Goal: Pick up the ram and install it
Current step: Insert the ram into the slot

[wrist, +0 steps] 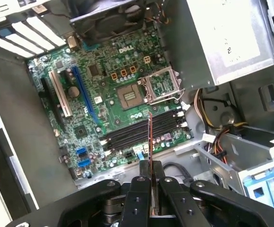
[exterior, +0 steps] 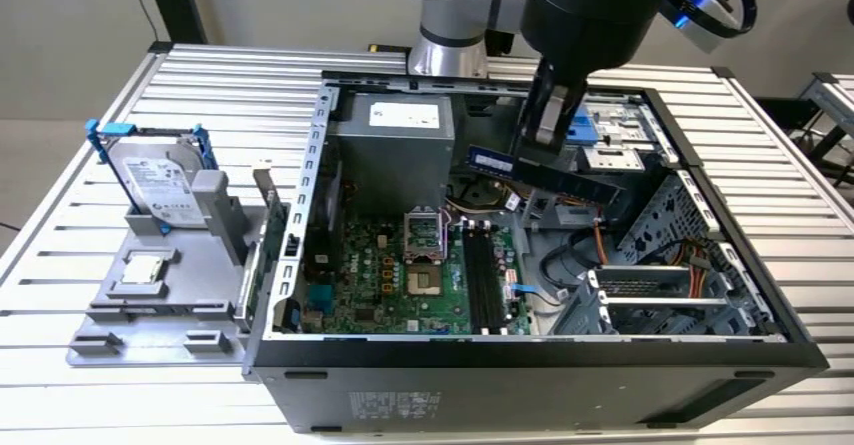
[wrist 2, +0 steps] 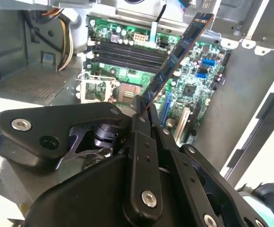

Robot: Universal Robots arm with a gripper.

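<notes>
The ram [exterior: 581,183] is gripped near its middle between the closed fingers of the gripper [exterior: 545,150]. It is held raised and slanted above the open computer case [exterior: 534,365], well apart from the memory slots [exterior: 483,285] on the motherboard [exterior: 380,290]. If the stick is left tilted or out of line with a slot, it could be jammed against the slot's edge or twisted within the narrow grip. The slots are bordered by the power supply [exterior: 394,135] and loose cables [wrist: 212,125]. A hard drive [exterior: 160,180] is parked outside the case.
</notes>
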